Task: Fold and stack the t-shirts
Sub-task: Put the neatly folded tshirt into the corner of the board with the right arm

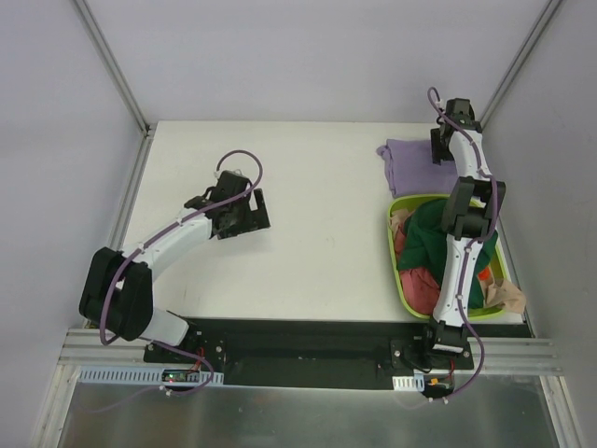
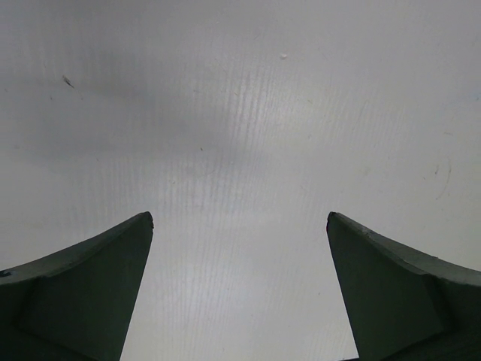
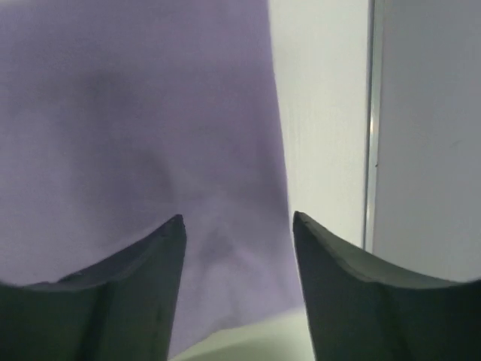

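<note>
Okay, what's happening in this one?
The right end effector is open over the lavender t-shirt, which lies on the table just beyond the lime-green basket. The left end effector is open above bare table. A dark green t-shirt and a red-pink t-shirt sit crumpled in the basket, not yet folded.

Top view overhead on table (image 1: pixel 317 187); wrist views close, downward — right shares lavender t-shirt (image 3: pixel 135 128).
</note>
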{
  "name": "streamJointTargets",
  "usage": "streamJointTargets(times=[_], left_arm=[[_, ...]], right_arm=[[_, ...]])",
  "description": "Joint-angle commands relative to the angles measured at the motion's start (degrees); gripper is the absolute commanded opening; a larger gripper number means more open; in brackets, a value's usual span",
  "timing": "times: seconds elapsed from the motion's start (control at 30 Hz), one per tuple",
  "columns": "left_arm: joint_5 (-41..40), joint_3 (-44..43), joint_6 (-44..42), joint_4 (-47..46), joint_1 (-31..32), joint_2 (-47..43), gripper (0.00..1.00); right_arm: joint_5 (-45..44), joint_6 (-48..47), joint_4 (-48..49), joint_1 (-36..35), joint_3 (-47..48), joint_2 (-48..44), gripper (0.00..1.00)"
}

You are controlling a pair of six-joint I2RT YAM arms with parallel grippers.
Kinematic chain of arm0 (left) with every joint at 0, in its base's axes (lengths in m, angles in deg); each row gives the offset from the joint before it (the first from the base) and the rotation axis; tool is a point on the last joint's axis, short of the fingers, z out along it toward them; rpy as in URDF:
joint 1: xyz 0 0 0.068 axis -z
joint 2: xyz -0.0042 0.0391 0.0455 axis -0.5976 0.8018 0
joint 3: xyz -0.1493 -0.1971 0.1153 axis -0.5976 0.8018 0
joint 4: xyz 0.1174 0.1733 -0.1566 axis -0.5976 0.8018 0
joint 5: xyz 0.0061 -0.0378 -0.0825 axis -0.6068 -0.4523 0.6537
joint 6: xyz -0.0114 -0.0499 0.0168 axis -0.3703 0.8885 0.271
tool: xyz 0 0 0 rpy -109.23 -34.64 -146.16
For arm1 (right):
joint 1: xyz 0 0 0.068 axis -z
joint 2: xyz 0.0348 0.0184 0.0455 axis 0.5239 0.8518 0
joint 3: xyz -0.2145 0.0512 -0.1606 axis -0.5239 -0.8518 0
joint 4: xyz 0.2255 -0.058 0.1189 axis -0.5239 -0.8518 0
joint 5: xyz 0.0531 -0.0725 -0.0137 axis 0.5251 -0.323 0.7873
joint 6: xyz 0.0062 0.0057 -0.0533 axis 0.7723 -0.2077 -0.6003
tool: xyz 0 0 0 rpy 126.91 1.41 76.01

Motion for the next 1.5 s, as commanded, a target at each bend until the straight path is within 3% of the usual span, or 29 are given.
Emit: streamJointTargets(times=[0.0,0.03,0.2,0.33,0.47,0.67,0.83,1.0,1.2,1.47], left_arm=[[-2.4,0.1,0.7,1.4,-0.6,-2.9,0.99],[-2.4,0.1,0.6,1.4,-0.6,-3.3,0.99],[-1.4,2.6,1.5,1.7,-0.6,-7.3,0.99],[-2.5,6.3,2.3,3.1,-0.6,-15.8,0.99],[-2.9,10.0,5.2,4.9,-0.6,-26.2,0.99],[-3.3,13.6,10.0,9.8,-0.6,-38.9,0.99],[-6.1,14.5,11.2,15.8,-0.6,-41.9,0.99],[-12.0,18.0,12.8,18.1,-0.6,-43.3,0.99],[-13.8,19.9,13.6,17.7,-0.6,-44.9,0.99],[-14.4,21.5,14.6,17.5,-0.6,-47.8,0.99]], right_arm=[[-3.2,0.9,3.0,-0.5,1.9,-2.2,0.86],[-5.0,1.9,2.9,-0.7,2.6,-2.9,0.98],[-7.5,6.1,0.8,-2.1,1.1,-13.6,0.96],[-4.0,8.3,-1.7,-5.4,-6.2,-30.4,0.96],[14.6,15.2,0.0,-5.4,-24.5,-47.9,0.96],[36.9,30.4,17.3,-6.2,-57.1,-75.1,0.96],[30.0,31.0,18.4,-21.6,-77.6,-89.9,0.96],[30.6,37.8,31.8,-31.1,-99.5,-104.9,0.96],[27.3,39.7,31.7,-37.9,-106.4,-104.2,0.96],[22.2,36.8,34.8,-38.2,-105.7,-100.2,0.96]])
